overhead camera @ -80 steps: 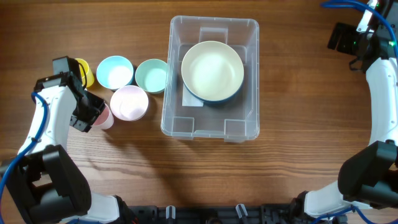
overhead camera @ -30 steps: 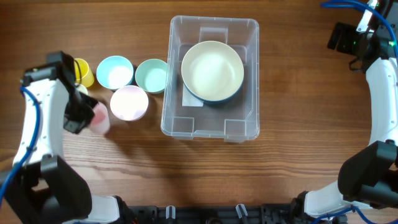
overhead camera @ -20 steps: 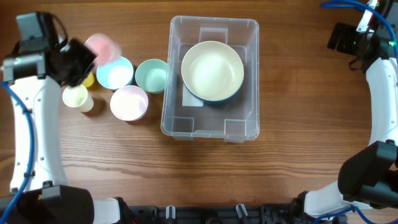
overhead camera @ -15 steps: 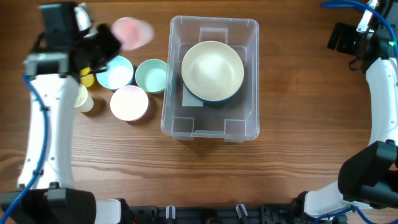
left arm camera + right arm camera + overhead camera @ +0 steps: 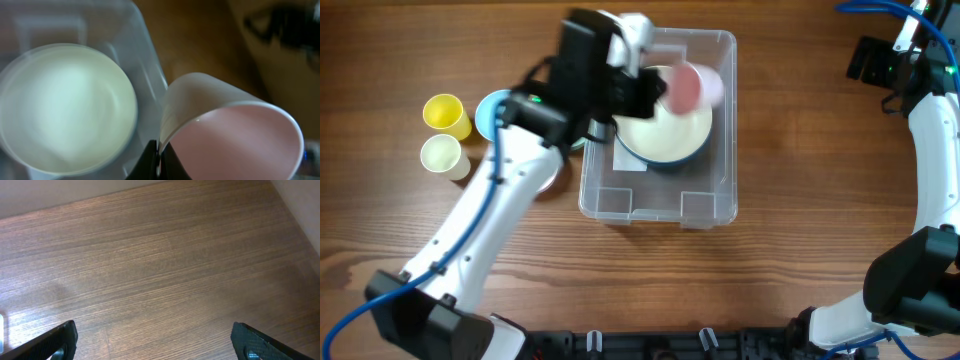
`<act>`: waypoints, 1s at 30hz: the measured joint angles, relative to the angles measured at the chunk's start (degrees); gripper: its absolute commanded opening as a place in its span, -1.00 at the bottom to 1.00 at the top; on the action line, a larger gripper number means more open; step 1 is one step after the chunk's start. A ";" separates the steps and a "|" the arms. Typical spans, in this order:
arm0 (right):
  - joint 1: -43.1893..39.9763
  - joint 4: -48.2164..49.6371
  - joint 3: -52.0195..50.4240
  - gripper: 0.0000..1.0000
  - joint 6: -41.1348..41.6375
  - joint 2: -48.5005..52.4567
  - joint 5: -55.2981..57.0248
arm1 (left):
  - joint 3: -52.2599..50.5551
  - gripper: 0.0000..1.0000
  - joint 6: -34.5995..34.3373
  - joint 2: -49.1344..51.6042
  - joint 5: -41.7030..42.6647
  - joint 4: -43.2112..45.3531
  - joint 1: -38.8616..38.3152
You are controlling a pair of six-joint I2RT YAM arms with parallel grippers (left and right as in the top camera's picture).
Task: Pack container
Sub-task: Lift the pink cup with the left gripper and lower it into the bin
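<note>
The clear plastic container sat on the wooden table about midway between the two arms, open side up. Its long axis ran from the near edge of the table toward the far edge, with the short walls at the near and far ends. A cream bowl with a blue outside lay near the middle and covered most of the floor there.

The left gripper was closed tight on the thin wall of a pink cup, pinching it at the rim, one finger inside and one outside. The cup hung above the far right part of the container, over the bowl's edge. It seemed tipped well over, mouth turned sideways rather than up, though blur in both views made the exact tilt hard to read. The right gripper stood wide open with nothing in it, off at the far right over bare table.

The main risk was the release. Let go from that height and tilt, the cup could strike the bowl's rim, roll or bounce, and go over the right wall onto the table. The pinch on a single thin wall was also slight, so a quick swing might let the cup twist or slip. A yellow cup and a pale cup waited at the left.
</note>
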 measured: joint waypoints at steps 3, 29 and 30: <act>0.00 0.00 0.00 0.99 0.00 0.00 0.00 | 0.02 -0.92 0.98 0.81 -1.86 -4.13 -3.98; 0.00 0.00 0.00 0.99 0.00 0.00 0.00 | 0.04 -0.87 2.40 13.55 -16.55 -14.99 -14.14; 0.00 0.00 0.00 0.99 0.00 0.00 0.00 | 0.04 -0.87 2.43 13.70 -16.81 -14.91 -14.14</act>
